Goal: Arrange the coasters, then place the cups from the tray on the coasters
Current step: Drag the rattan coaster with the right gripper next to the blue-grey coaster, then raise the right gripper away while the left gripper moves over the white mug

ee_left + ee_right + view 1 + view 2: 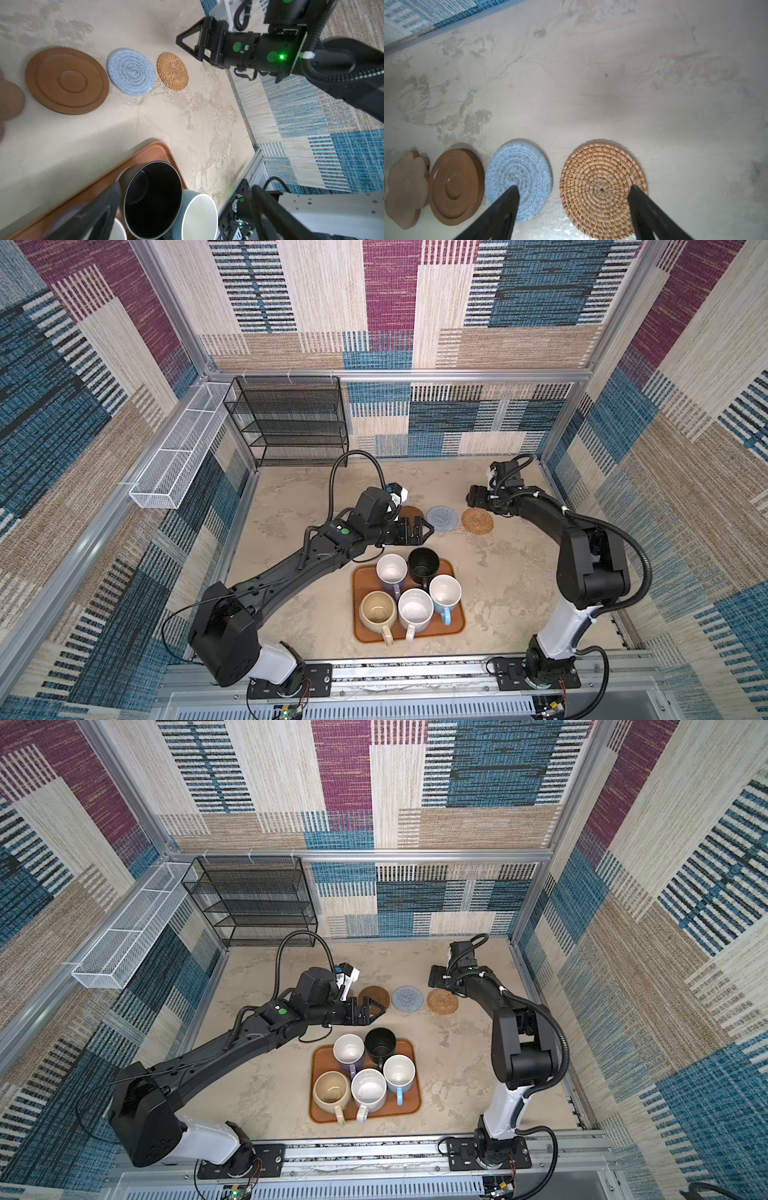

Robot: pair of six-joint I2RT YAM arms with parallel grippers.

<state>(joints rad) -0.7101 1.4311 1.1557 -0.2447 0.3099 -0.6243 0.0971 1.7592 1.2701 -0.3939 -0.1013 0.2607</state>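
Observation:
Five coasters lie in a row at the back: whitish-grey round, tan cork flower [406, 189], dark brown wooden disc [455, 187], light blue woven round [519, 176], golden rattan round [602, 187]. The orange-brown tray [455, 624] holds the cups: lavender [391, 570], black [423, 564], beige [377, 610], white speckled [415, 608], light blue [444, 593]. My left gripper [430, 527] hovers open between the wooden disc and the black cup [153, 201], holding nothing. My right gripper [573, 188] hangs open just above the rattan coaster [478, 521], empty.
A black mesh shelf rack [291, 418] stands at the back left. A white mesh basket [178, 456] hangs on the left wall. Patterned walls close in the table on three sides.

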